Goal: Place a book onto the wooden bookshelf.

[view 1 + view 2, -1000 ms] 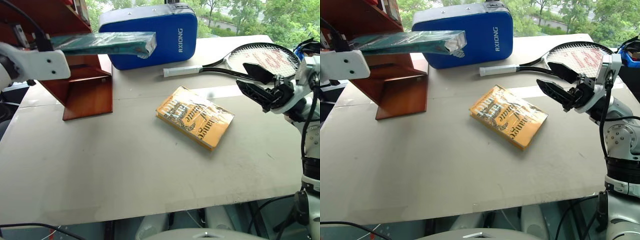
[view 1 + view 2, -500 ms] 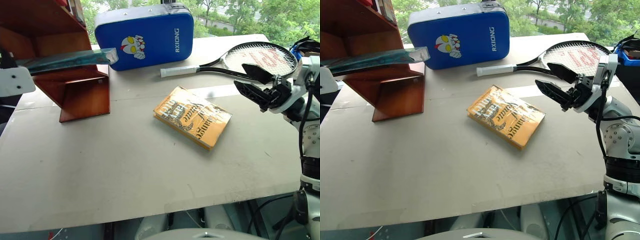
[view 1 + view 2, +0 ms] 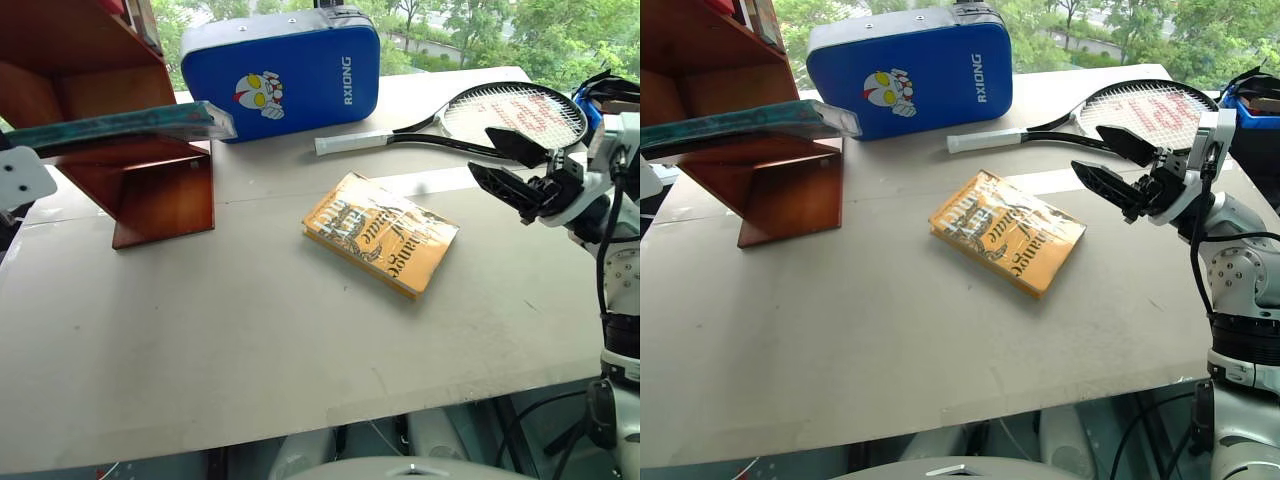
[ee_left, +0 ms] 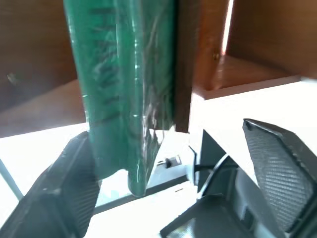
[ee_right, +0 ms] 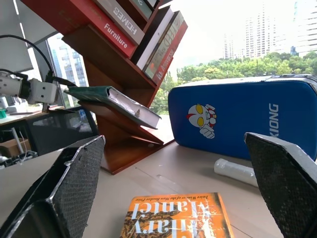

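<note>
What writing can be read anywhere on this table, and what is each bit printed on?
"RXIONG": on the blue padded case with a cartoon face.
"Furniture": on the spine of a red book on the wooden bookshelf.
"Hilary" and more ornate lettering: on the yellow-orange book; the rest is unclear.
Teal-green plastic-wrapped book: lettering too blurred to read.

Right arm (image 3: 1230, 260): silver-grey cylindrical joint housings, white wrist plate, thin black cables looped along the outside. Right gripper (image 3: 1110, 165): two black wedge-shaped fingers with fine mesh-textured pads (image 5: 287, 173). Left wrist (image 3: 20, 178): flat white bracket, two small dark screw holes. Left gripper (image 4: 178, 193): same black textured fingers on a grey-white base.
</note>
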Motion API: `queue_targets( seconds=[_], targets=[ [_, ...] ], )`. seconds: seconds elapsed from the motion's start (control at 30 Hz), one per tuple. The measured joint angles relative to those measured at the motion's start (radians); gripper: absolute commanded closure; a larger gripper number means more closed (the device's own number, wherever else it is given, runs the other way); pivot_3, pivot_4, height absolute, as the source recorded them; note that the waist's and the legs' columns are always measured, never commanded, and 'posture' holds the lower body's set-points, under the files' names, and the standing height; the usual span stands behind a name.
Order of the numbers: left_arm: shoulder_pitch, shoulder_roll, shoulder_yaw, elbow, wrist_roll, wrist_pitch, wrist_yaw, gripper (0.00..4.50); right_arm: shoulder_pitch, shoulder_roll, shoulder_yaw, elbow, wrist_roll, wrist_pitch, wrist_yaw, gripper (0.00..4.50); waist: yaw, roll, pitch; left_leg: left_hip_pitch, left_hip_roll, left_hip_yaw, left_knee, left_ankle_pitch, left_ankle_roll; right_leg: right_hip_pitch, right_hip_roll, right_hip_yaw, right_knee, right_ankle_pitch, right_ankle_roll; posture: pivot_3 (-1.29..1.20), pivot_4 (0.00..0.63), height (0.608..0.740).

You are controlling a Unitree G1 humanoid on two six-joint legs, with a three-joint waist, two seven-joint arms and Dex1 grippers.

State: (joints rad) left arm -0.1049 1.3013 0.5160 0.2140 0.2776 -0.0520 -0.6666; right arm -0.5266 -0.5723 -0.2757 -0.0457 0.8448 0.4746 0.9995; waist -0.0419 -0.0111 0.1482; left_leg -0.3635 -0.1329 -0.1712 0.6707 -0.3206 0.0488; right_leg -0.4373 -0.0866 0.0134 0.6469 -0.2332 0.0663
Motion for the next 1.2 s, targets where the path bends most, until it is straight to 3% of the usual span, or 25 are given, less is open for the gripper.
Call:
queue_targets(
  seconds=[0.2, 0.43, 0.57, 0.7, 0.83, 0.9, 1.0, 1.2],
  targets=[
    [0.077, -0.178, 0.158, -0.247, -0.156, 0.154, -0.079, 0.08, 0.019, -0.023, -0.021, -0.002, 0.095, 0.079, 0.051, 0.0, 0.0, 0.001, -0.001, 0.0, 0.0, 0.0, 0.0, 0.0, 0.0, 0.0, -0.001, 0.001, 0.0, 0.0, 0.0, 0.0, 0.15, 0.74],
    [0.05, -0.26, 0.261, -0.401, -0.312, 0.269, -0.105, 0.08, 0.035, -0.033, -0.021, -0.001, 0.105, 0.095, 0.07, 0.0, 0.003, 0.0, -0.001, 0.001, 0.0, 0.0, 0.003, 0.0, 0.0, 0.001, -0.001, 0.0, 0.001, 0.0, 0.0, 0.0, 0.15, 0.74],
    [0.044, -0.304, 0.299, -0.545, -0.529, 0.405, -0.178, 0.08, 0.079, -0.038, -0.021, 0.004, 0.092, 0.093, 0.081, 0.0, 0.005, 0.0, -0.001, 0.001, 0.0, 0.0, 0.004, 0.0, 0.0, 0.003, -0.001, 0.0, 0.0, 0.0, 0.0, 0.0, 0.15, 0.74],
    [0.163, -0.373, 0.301, -0.68, -0.772, 0.637, -0.262, 0.08, 0.156, -0.05, -0.02, 0.018, 0.05, 0.066, 0.096, 0.0, 0.004, 0.001, -0.002, 0.002, 0.0, 0.0, 0.004, 0.0, 0.0, 0.003, -0.001, 0.0, 0.0, 0.0, 0.0, 0.0, 0.15, 0.74],
    [0.266, -0.504, 0.18, -0.81, -0.86, 0.743, -0.206, 0.08, 0.252, -0.05, -0.011, 0.058, -0.043, -0.01, 0.12, 0.0, 0.008, 0.001, -0.002, 0.004, 0.0, 0.0, 0.005, 0.0, 0.0, 0.006, -0.001, 0.0, 0.001, 0.001, -0.001, 0.0, 0.15, 0.74],
    [0.328, -0.653, -0.025, -0.861, -0.771, 0.704, -0.079, 0.08, 0.34, -0.068, 0.015, 0.077, -0.152, -0.117, 0.132, 0.0, 0.02, 0.008, -0.01, 0.007, 0.0, 0.002, 0.006, 0.0, 0.0, 0.01, -0.001, 0.002, -0.001, 0.002, -0.001, 0.0, 0.15, 0.74],
    [0.419, -0.758, -0.264, -0.823, -0.603, 0.61, 0.04, 0.08, 0.447, -0.068, 0.047, 0.136, -0.275, -0.233, 0.132, 0.0, 0.035, 0.007, -0.01, 0.01, 0.0, 0.002, 0.004, -0.001, 0.001, 0.012, -0.001, 0.002, -0.001, 0.002, -0.001, 0.0, 0.15, 0.74],
    [0.496, -0.886, -0.399, -0.746, -0.486, 0.433, 0.146, 0.08, 0.557, -0.053, 0.063, 0.218, -0.449, -0.484, 0.075, 0.0, 0.055, 0.009, -0.011, 0.021, 0.002, 0.004, 0.001, -0.001, 0.0, 0.022, 0.001, 0.004, 0.0, 0.002, -0.001, 0.0, 0.15, 0.74]
  ],
)
